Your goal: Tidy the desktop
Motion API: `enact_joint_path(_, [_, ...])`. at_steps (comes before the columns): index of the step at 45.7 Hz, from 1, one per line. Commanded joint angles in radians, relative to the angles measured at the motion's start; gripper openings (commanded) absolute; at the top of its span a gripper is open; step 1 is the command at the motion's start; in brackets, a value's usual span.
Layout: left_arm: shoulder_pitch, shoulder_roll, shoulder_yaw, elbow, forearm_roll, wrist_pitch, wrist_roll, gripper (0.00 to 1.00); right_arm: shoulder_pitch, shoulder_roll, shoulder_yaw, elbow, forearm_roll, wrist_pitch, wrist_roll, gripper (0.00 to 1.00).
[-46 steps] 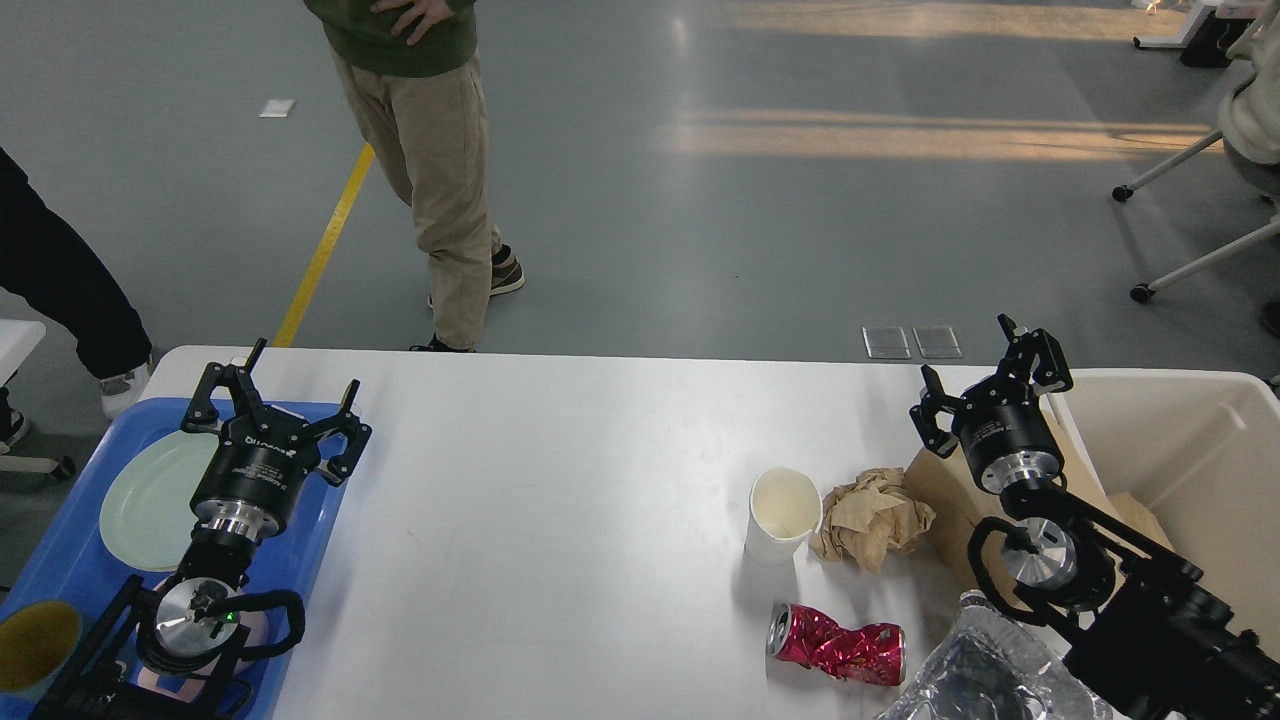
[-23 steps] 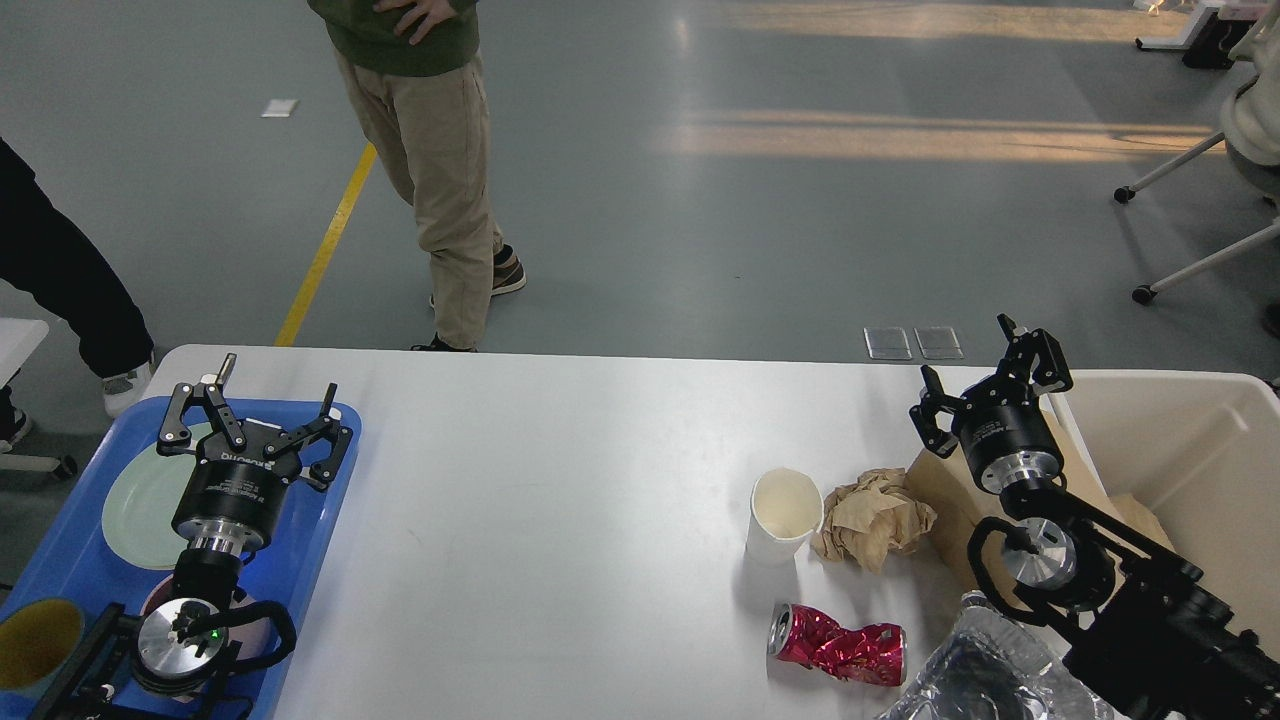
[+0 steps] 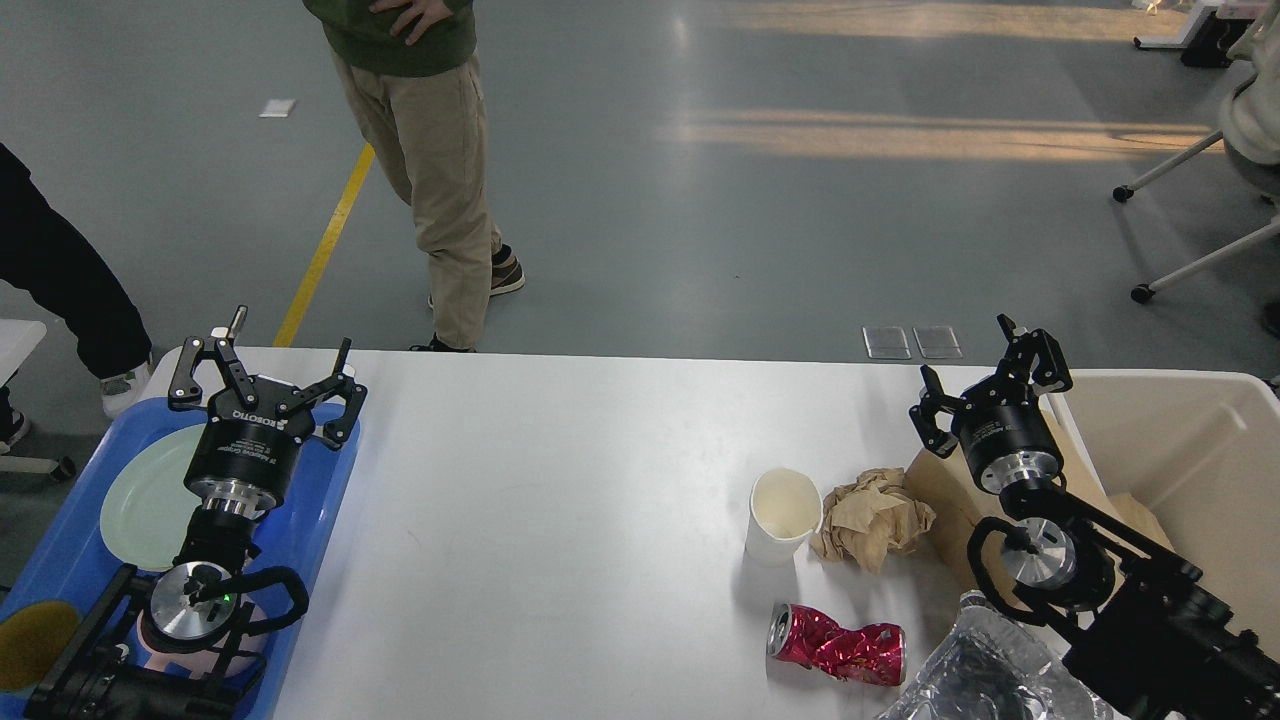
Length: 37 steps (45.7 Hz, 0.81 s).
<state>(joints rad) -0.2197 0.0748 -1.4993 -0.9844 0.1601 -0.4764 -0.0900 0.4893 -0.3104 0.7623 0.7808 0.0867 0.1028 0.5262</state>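
Observation:
The white desktop [image 3: 560,520] fills the middle of the head view. On its right part stand a white paper cup [image 3: 782,512], a crumpled brown paper wad [image 3: 872,518], a flat brown paper piece [image 3: 945,490], a crushed red can [image 3: 836,645] and a crumpled clear plastic bottle. My left gripper [image 3: 288,352] is open and empty above the far end of the blue tray [image 3: 310,520]. My right gripper [image 3: 968,366] is open and empty above the far right of the desktop, next to the beige bin [image 3: 1190,480].
The blue tray holds a pale green plate [image 3: 145,500], a pink item [image 3: 150,645] partly hidden by my left arm, and a yellow-lined cup [image 3: 35,640]. A person [image 3: 430,150] stands beyond the far table edge; another stands at far left. Chair legs show at right.
My left gripper dipped back and left over the tray, then moved forward and up to the tray's far end. It stayed open. The right arm has not moved.

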Motion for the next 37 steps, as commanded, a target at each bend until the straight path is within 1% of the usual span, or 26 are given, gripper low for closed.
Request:
enact_joint_path(1, [-0.013,-0.033,0.004,0.081,0.006,-0.002,-0.001,0.96,0.000,0.001,0.000,-0.001,-0.001,0.000,0.000,1.00])
enact_joint_path(11, [-0.050,-0.038,0.007,0.139,0.001,-0.011,0.001,0.96,0.000,-0.001,0.000,-0.001,-0.001,0.000,0.000,1.00])
enact_joint_path(23, [-0.052,-0.041,0.007,0.141,-0.002,-0.013,0.001,0.96,0.000,0.001,0.000,-0.001,-0.001,0.000,0.000,1.00])
enact_joint_path(27, [-0.052,-0.041,0.008,0.139,-0.002,-0.013,0.013,0.96,0.000,-0.001,0.000,-0.001,0.001,0.000,0.000,1.00])
enact_joint_path(32, [-0.056,-0.039,0.008,0.142,-0.008,-0.013,0.012,0.96,0.000,-0.001,-0.001,0.000,-0.001,0.000,0.001,1.00])
enact_joint_path(37, [-0.093,-0.043,0.008,0.185,-0.008,-0.013,0.010,0.96,0.000,-0.001,0.000,0.000,-0.001,0.000,0.000,1.00])
